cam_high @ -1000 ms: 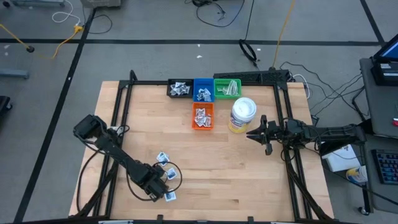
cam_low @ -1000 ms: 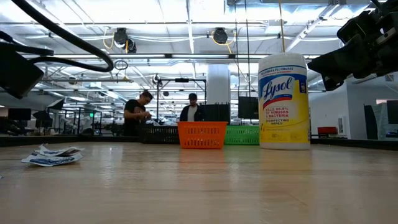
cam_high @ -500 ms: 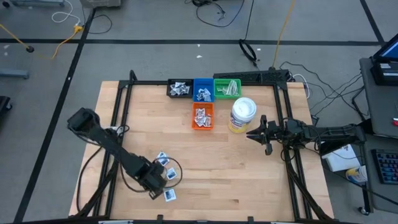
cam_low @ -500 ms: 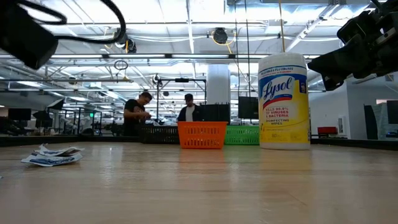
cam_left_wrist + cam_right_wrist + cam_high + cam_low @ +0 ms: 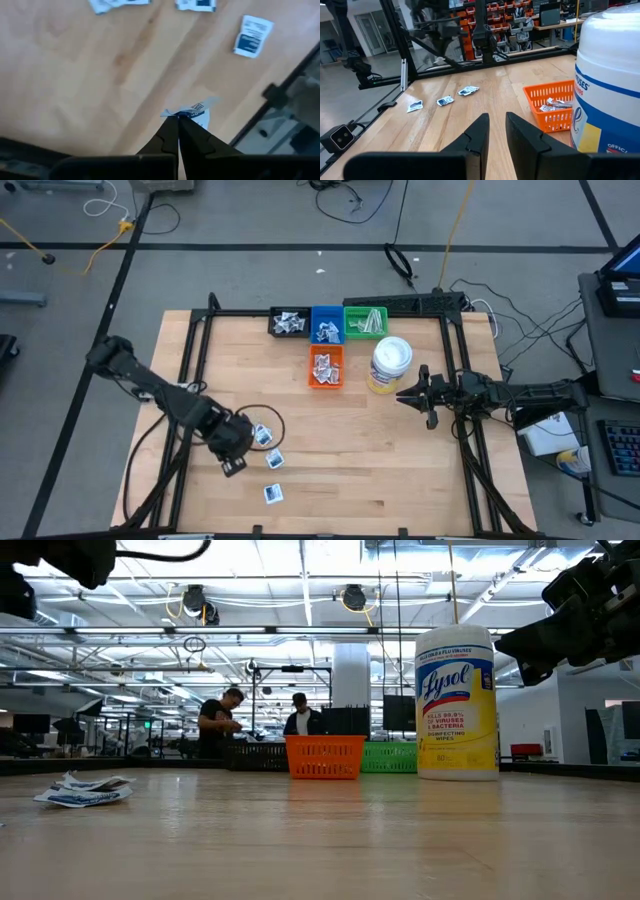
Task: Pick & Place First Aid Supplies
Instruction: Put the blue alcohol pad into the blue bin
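Note:
My left gripper [image 5: 178, 119] hangs above the table's near left part, pointing steeply down, and is shut on a small white packet with blue print [image 5: 199, 111]. In the high view the gripper [image 5: 232, 466] stands just left of three loose packets lying flat on the wood [image 5: 262, 435], [image 5: 274, 460], [image 5: 273, 494]. Those packets also show in the left wrist view [image 5: 252, 36] and as a low heap in the low view [image 5: 85, 790]. My right gripper [image 5: 497, 125] waits level at the table's right side [image 5: 402, 396], narrowly open, with nothing between its fingers. My left gripper pinches one edge of the packet [image 5: 183, 114] between the free ends of its two fingers. The fingers come from above, pointing steeply down. The packet sticks out sideways from the fingertips, lifted clear of the table.
At the far edge stand a black bin [image 5: 290, 322], a blue bin [image 5: 326, 325] and a green bin [image 5: 365, 321], with an orange bin [image 5: 326, 366] in front of them, each holding packets. A white and yellow wipes canister [image 5: 390, 365] stands right of the orange bin. Black frame rails [image 5: 190, 370] run along the sides.
My left arm has risen and drawn back toward the table's left and far side, away from the loose packets. In the low view it has climbed to the picture's top corner. The three loose packets lie where they were.

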Controlling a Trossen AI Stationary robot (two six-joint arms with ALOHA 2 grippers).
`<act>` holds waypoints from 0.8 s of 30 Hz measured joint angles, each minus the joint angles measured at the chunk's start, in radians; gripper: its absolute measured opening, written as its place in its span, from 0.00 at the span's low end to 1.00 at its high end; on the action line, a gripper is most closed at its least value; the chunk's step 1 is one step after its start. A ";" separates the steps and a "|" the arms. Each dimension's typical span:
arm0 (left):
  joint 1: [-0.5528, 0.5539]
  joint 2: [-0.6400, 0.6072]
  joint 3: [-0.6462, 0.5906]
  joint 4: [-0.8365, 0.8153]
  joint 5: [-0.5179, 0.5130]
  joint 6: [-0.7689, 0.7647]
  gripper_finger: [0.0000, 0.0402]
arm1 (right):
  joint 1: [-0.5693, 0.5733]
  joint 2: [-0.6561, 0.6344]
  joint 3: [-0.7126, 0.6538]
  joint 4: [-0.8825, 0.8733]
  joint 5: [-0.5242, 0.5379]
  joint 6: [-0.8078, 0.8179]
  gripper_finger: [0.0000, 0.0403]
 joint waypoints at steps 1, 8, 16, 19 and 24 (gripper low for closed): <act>0.016 -0.005 0.000 -0.016 0.001 0.022 0.01 | 0.000 0.000 0.000 0.000 0.000 0.000 0.15; 0.288 -0.007 0.000 -0.055 0.010 0.199 0.01 | 0.000 0.000 0.000 0.000 0.000 0.000 0.15; 0.605 -0.007 0.000 -0.067 0.010 0.455 0.01 | 0.000 0.000 0.000 0.000 0.000 0.000 0.15; 0.715 -0.007 0.001 -0.079 -0.005 0.547 0.00 | 0.000 0.000 0.000 0.000 0.000 0.000 0.15; 0.875 0.002 0.001 -0.092 -0.034 0.644 0.00 | 0.000 0.000 0.000 0.000 0.000 0.000 0.15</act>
